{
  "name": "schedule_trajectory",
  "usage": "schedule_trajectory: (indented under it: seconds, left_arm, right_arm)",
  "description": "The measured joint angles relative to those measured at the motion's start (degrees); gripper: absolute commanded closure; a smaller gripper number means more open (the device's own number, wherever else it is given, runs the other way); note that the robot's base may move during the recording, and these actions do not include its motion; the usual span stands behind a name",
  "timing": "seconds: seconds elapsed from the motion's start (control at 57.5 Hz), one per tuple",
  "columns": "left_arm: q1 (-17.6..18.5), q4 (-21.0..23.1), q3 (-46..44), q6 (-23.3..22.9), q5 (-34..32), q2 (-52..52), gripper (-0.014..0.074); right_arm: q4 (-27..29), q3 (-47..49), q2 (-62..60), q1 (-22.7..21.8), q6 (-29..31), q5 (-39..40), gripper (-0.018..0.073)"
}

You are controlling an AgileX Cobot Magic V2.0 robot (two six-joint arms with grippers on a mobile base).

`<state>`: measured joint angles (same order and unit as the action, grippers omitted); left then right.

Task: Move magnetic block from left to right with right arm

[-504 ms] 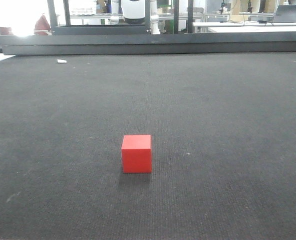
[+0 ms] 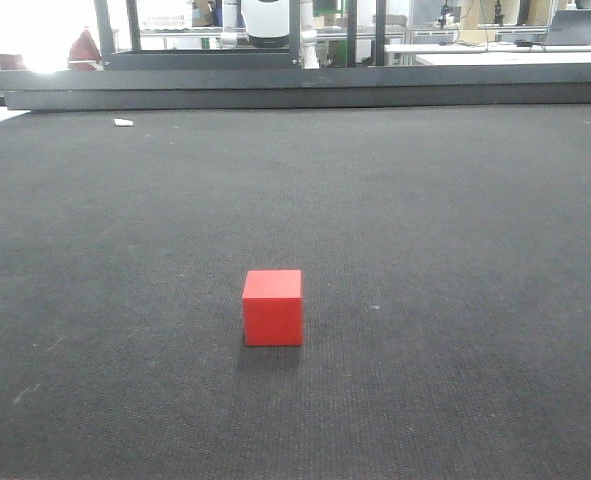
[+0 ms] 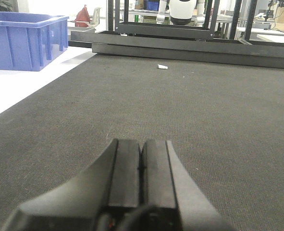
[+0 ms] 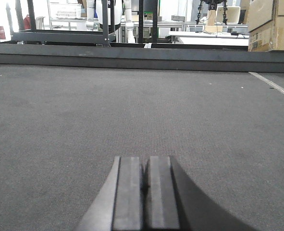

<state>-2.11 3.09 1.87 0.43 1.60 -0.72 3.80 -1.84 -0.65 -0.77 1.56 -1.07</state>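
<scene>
Magnetic block (image 2: 273,308): a small bright-red cube sitting flat and square on the dark, carpet-like worktop (image 2: 455,220), alone in the open near the front of the exterior view, with nothing touching it. Neither wrist view shows it.

The right pincer (image 4: 145,161) has its two pads pressed together with nothing between them, well above the bare mat. The left pincer (image 3: 141,144) is likewise closed on nothing, pointing toward a small white scrap (image 3: 162,67) far off and a blue bin (image 3: 21,41) beyond the mat's edge.

Judging by its sharp edges and flat, matte faces, the cube looks rigid and probably light for its size, though a magnet inside could add some weight. The matte finish should give the pads fair friction, and nothing suggests it is fragile. The best hold seems to be across two opposite vertical faces, pads flat and centred so the cube cannot pivot on an edge. The right pincer would need to spread wider than the cube first. The coarse mat should keep the block from sliding if nudged.
</scene>
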Motion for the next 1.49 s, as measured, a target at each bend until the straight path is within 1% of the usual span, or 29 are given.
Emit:
schedule_trajectory:
  seconds: [0.295, 0.382, 0.487, 0.626, 0.817, 1.077, 1.164, 1.338, 1.425, 1.495]
  left_arm:
    - [0.0, 0.0, 0.0, 0.0, 0.0, 0.0, 0.0722]
    - [0.0, 0.0, 0.0, 0.0, 0.0, 0.0, 0.0722]
    - [0.0, 0.0, 0.0, 0.0, 0.0, 0.0, 0.0722]
    - [0.0, 0.0, 0.0, 0.0, 0.0, 0.0, 0.0722]
    - [0.0, 0.0, 0.0, 0.0, 0.0, 0.0, 0.0722]
    - [0.0, 0.0, 0.0, 0.0, 0.0, 0.0, 0.0722]
    - [0.0, 0.0, 0.0, 0.0, 0.0, 0.0, 0.0722]
    - [0.0, 0.0, 0.0, 0.0, 0.0, 0.0, 0.0722]
    - [0.0, 0.0, 0.0, 0.0, 0.0, 0.0, 0.0722]
    - [0.0, 0.0, 0.0, 0.0, 0.0, 0.0, 0.0722]
  right_arm:
    - [0.0, 0.0, 0.0, 0.0, 0.0, -0.1, 0.0503]
    - [0.8, 0.0, 0.0, 0.0, 0.0, -0.3, 0.0503]
    - [1.4, 1.3, 0.0, 0.0, 0.0, -3.7, 0.0503]
    - [1.5, 6.8, 0.5, 0.0, 0.0, -10.2, 0.0503]
    - [1.5, 15.8, 9.3, 0.0, 0.1, -18.0, 0.0503]
    - [1.0, 26.5, 28.7, 0.3, 0.1, -24.6, 0.0503]
    - [0.9, 29.3, 35.2, 2.1, 0.1, -24.8, 0.0503]
    - [0.3, 34.4, 46.3, 10.3, -0.5, -24.8, 0.0501]
    - [0.1, 36.7, 52.0, 14.7, -4.0, -24.8, 0.0501]
    - [-0.5, 39.1, 56.2, 18.7, -8.3, -25.0, 0.0501]
